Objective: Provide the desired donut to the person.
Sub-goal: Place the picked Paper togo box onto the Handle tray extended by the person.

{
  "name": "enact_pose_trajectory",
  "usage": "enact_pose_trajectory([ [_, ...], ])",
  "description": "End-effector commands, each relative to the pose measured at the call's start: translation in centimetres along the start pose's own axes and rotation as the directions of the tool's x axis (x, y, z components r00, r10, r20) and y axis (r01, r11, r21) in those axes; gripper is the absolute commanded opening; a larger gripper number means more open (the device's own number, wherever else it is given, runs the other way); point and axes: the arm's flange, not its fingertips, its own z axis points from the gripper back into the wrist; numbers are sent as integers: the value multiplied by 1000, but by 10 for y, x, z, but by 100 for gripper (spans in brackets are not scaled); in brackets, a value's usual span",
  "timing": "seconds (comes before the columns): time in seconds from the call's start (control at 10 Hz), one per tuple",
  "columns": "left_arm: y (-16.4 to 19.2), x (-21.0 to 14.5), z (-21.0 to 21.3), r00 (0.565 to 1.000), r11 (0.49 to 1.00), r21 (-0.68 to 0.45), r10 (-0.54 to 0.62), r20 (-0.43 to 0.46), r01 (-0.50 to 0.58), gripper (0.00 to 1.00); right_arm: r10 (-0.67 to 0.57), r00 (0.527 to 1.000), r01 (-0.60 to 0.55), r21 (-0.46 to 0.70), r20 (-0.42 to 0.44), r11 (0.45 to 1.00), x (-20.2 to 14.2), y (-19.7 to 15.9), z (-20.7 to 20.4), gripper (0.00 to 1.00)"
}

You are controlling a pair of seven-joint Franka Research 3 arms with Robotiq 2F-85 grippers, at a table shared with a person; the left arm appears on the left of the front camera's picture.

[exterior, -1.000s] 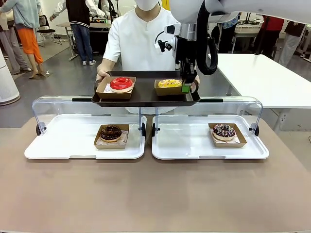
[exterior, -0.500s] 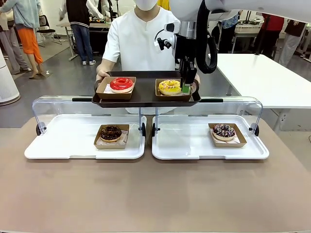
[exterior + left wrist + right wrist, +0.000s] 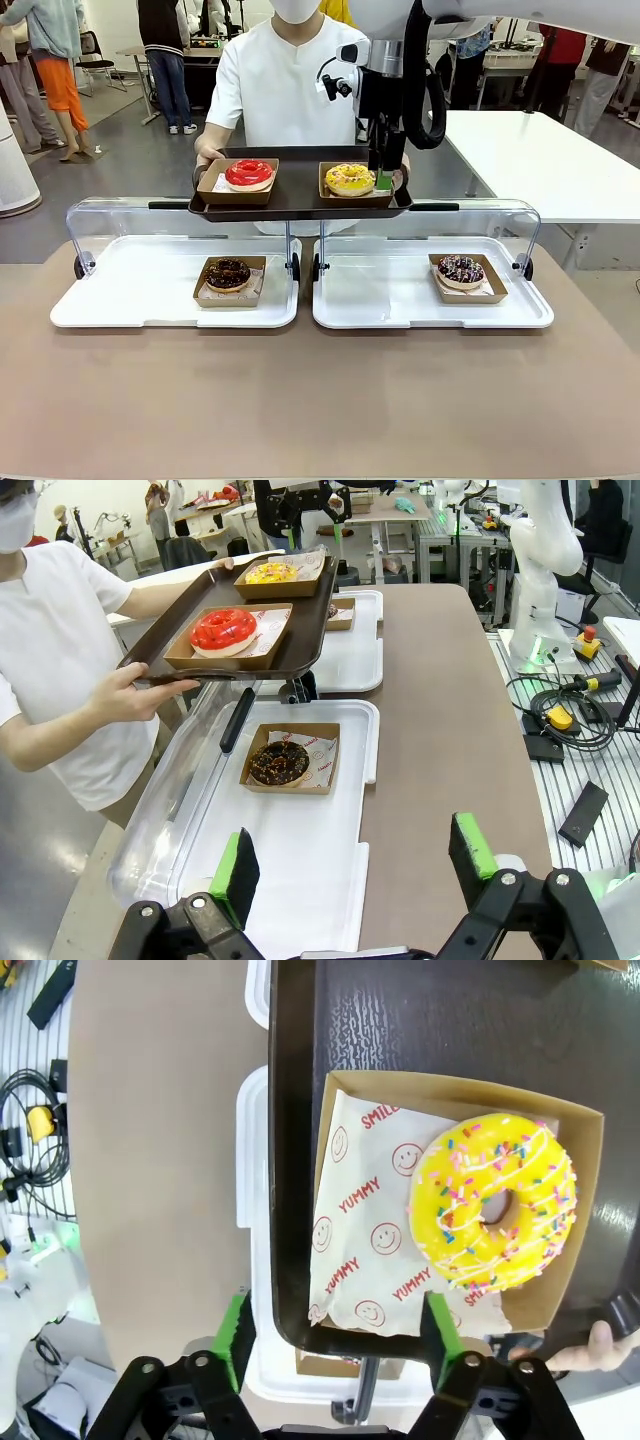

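I saw a yellow donut (image 3: 492, 1203) with rainbow sprinkles on smiley-printed paper (image 3: 372, 1235), at two o'clock on the dark brown tray (image 3: 420, 1020).

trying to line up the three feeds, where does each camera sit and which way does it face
Front: between the arms, facing across the table at the person holding a tray; right arm's fingers above it.
Left wrist: over the table's left end, looking along it; left fingers open at bottom, person sideways.
Right wrist: above the tray, looking down on the yellow donut; right fingers open at bottom.
Shared: all three show the tray and yellow donut.
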Motion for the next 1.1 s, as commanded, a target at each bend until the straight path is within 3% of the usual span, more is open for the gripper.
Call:
enact_pose_trajectory([
  [0.0,-1,1,1,1000,1000,7,-5,8,5,100,-17,1000,17,10,-6,1000,0,-3,3,100],
  [1.0,-1,1,1,1000,1000,7,-5,8,5,100,-15,1000,15,16,-8,1000,-7,0,0,100],
])
